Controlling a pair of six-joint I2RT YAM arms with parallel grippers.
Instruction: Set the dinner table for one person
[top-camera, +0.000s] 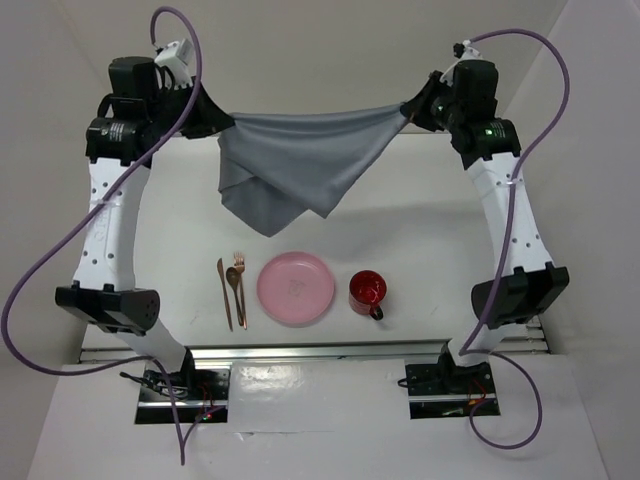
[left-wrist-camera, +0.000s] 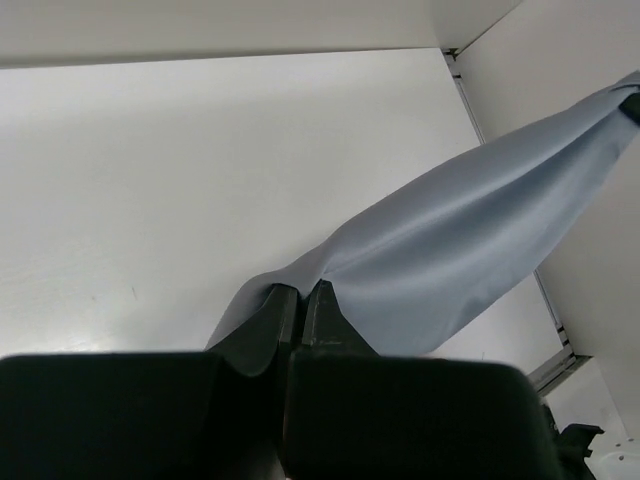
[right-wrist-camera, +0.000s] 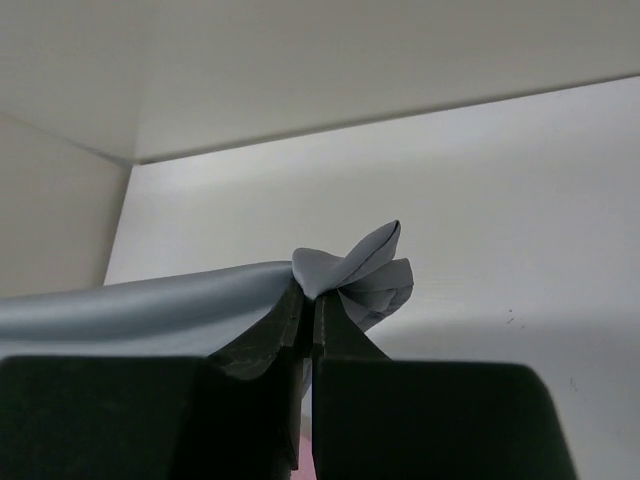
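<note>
Your bench (top-camera: 430, 230) is a large, flat, matte-white rectangular top, lying level and far bigger than anything on it. You can see metal rails (top-camera: 320, 352) running along its near and right edges.

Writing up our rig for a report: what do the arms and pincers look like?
The left arm and right arm match: white links dotted with small holes, black joint housings, a looping purple cable each. The left pincer and right pincer are black. A green light glows near the right wrist.
</note>
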